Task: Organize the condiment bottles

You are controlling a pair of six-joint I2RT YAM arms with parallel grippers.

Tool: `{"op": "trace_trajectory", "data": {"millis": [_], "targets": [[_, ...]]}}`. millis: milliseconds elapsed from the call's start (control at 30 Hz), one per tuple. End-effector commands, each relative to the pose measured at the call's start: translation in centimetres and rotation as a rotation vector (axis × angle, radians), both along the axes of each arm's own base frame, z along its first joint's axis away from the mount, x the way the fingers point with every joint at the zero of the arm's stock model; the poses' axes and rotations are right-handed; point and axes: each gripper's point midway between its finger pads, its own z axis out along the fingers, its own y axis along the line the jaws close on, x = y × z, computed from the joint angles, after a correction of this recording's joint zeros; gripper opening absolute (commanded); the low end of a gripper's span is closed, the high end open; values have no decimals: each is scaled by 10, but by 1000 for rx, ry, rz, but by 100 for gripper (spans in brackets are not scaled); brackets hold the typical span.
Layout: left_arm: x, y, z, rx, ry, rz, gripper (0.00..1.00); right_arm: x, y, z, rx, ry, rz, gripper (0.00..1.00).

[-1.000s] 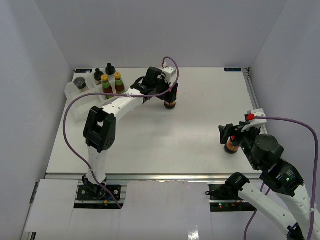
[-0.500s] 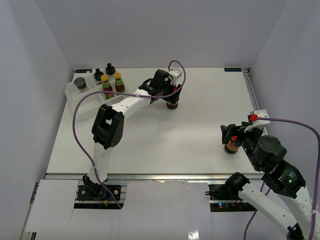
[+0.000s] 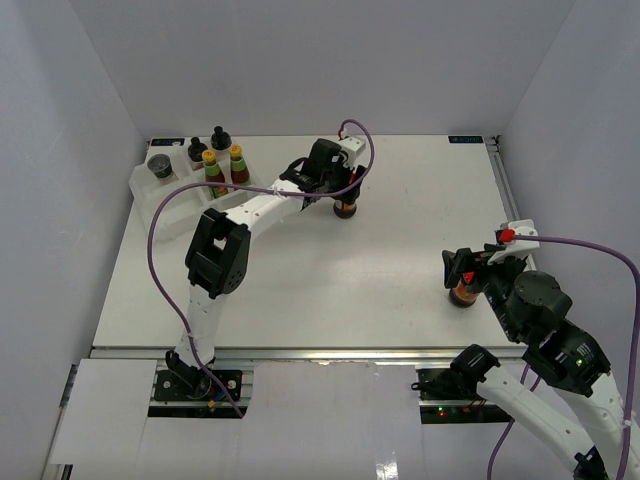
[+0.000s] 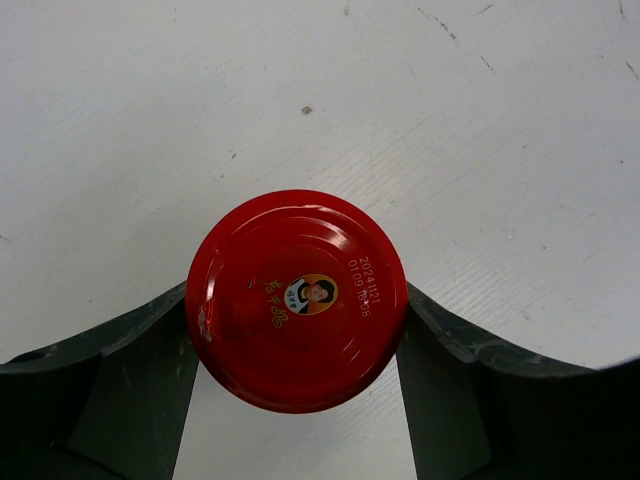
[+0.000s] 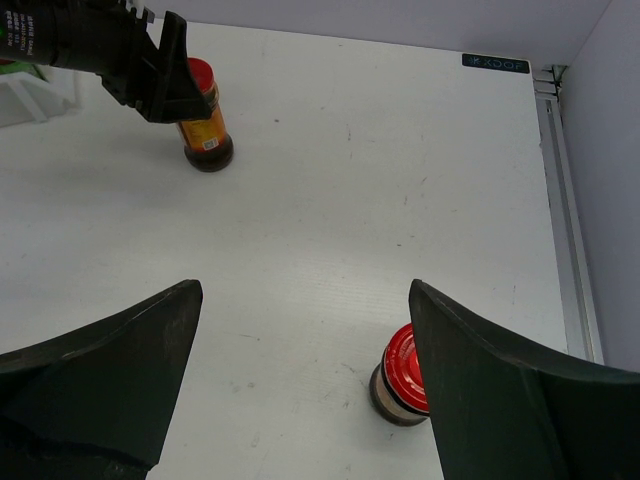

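Observation:
A squat red-lidded jar (image 4: 297, 300) stands on the white table just right of the tray. My left gripper (image 4: 297, 345) is down over it, and both dark fingers (image 4: 140, 370) press the sides of its lid; the same jar (image 3: 345, 208) shows under the gripper (image 3: 340, 192) from above. A second red-lidded jar (image 5: 402, 375) stands near the right edge, partly behind one finger of my right gripper (image 5: 305, 300), which hangs open above the table with nothing in it. In the tray stand two yellow-capped bottles (image 3: 211, 166), two black-capped shakers (image 3: 219, 137) and a dark-lidded jar (image 3: 160, 166).
The clear plastic tray (image 3: 150, 205) sits at the back left corner of the table. A metal rail (image 3: 510, 210) runs along the table's right edge, with grey walls on three sides.
My left gripper has come down a little over the jar and its fingers have drawn in against the lid. The right arm has stayed where it was.

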Motion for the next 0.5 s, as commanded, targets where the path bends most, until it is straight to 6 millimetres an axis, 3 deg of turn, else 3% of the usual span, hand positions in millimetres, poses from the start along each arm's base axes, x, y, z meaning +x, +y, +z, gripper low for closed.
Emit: {"op": "trace_trajectory", "data": {"millis": [0, 133, 233, 333, 400, 467], "targets": [[0, -9, 13, -28, -25, -4, 55, 0, -5, 14, 19, -51, -15, 90], [-3, -4, 14, -25, -10, 26, 19, -1, -5, 15, 22, -51, -12, 90], [-8, 3, 18, -20, -1, 54, 0, -2, -4, 15, 26, -51, -6, 90], [-18, 16, 31, -22, -17, 106, 0, -4, -4, 17, 41, -55, 0, 90], [-27, 32, 52, -35, -50, 163, 0, -6, -4, 17, 47, -55, 5, 90], [-38, 51, 54, -19, -53, 216, 0, -7, -5, 17, 49, -54, 4, 90]]}}
